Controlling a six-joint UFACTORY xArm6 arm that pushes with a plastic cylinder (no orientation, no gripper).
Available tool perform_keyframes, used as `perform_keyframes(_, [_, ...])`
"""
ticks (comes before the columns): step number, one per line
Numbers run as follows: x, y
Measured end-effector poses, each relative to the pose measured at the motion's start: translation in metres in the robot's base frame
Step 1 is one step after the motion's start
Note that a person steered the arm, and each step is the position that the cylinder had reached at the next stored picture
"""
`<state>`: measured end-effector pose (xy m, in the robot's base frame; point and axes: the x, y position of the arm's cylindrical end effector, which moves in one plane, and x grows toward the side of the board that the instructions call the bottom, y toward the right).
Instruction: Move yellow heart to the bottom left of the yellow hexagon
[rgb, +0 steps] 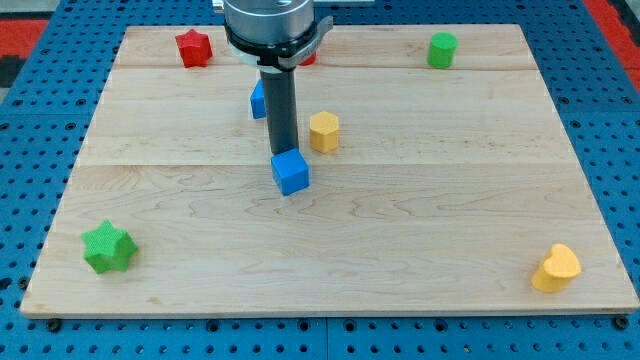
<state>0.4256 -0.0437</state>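
The yellow heart (556, 268) lies near the board's bottom right corner. The yellow hexagon (324, 132) stands near the middle of the board, a little toward the view's top. My tip (283, 152) is just left of the yellow hexagon and right behind a blue cube (291, 172), touching or nearly touching its far edge. The heart is far from my tip, toward the view's lower right. A second blue block (258, 99) is partly hidden behind the rod.
A red star (194, 47) sits at the top left, a green cylinder (442, 49) at the top right, a green star (108, 247) at the bottom left. A red block (309, 58) peeks out behind the arm's mount. The wooden board (420, 220) ends at a blue perforated surface.
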Motion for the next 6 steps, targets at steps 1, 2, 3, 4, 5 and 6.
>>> perform_keyframes(1, [0.000,0.000])
perform_keyframes(2, [0.000,0.000])
perform_keyframes(3, [0.000,-0.012])
perform_keyframes(4, [0.000,-0.017])
perform_keyframes(5, [0.000,-0.018])
perform_keyframes(6, [0.000,-0.031])
